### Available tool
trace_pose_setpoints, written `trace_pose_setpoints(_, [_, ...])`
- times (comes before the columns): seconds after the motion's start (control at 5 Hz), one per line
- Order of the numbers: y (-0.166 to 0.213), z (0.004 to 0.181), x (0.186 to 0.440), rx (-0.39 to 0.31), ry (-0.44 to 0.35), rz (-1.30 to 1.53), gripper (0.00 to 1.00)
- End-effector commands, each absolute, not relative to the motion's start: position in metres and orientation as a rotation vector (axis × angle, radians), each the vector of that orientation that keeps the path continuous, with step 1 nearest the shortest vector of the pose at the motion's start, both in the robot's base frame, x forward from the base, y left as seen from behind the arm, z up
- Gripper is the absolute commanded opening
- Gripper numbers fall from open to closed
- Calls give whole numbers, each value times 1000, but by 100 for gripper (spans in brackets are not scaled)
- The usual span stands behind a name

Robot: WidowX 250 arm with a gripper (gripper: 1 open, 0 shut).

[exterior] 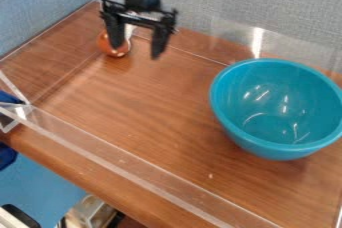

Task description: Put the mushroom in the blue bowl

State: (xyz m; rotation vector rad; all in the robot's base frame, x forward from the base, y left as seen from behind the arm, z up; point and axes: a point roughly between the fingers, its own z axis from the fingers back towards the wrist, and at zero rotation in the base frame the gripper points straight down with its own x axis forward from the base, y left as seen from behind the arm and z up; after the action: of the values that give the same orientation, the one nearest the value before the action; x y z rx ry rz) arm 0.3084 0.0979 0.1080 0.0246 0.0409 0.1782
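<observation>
Gripper (139, 40): jaws fully spread, empty, pointing down; mushroom (115, 46) sits on the surface at their left finger, partly hidden.

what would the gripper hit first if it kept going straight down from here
Probably the mushroom, which sits partly behind the left of the open gripper; depth is unclear, so it could reach the wooden table instead.

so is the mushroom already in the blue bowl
No, the mushroom lies on the table by the open gripper; the blue bowl holds nothing.
</observation>
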Motion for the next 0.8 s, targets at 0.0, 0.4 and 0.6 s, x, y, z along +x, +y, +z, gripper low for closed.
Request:
trace_pose_setpoints(0.0, [126, 127, 318, 42, -40, 139, 100])
trace_pose_setpoints(0.4, [171, 112, 336, 60, -82, 133, 100])
trace_pose_setpoints(0.6, [166, 105, 349, 61, -95, 100, 100])
